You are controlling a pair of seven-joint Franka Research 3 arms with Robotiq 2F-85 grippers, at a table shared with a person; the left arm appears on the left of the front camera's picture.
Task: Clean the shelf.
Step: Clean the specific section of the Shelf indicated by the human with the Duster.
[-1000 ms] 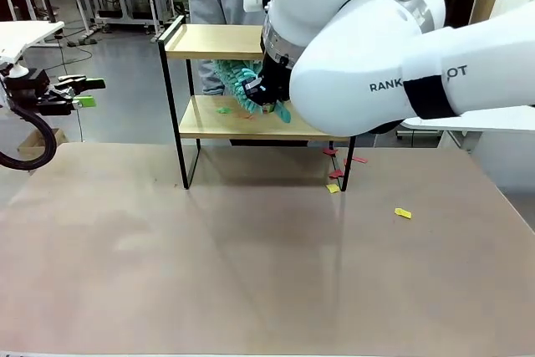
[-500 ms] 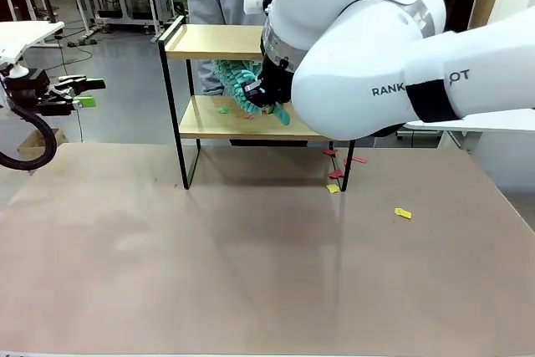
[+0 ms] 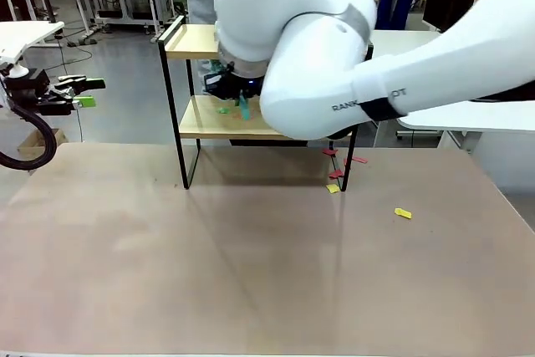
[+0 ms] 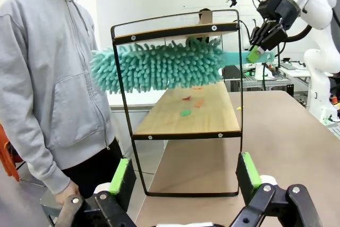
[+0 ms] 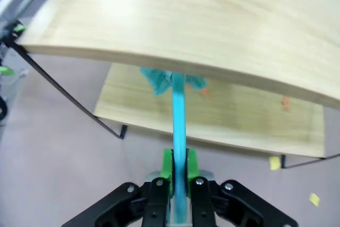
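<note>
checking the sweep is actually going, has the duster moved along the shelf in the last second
Yes. The duster, shut in the right gripper, has shifted left in the front view, toward the left black post of the shelf.

The right arm [image 3: 334,56] is blocking the front of the shelf [image 3: 196,123]. A teal duster [image 4: 159,67] is occupying the upper gap between its boards, leaving low clearance over the lower board. A person [image 4: 53,78] is standing just behind the shelf. The near worktop [image 3: 209,265] is lying open; small paper scraps [image 3: 403,213] are lying by the shelf's right leg.
</note>
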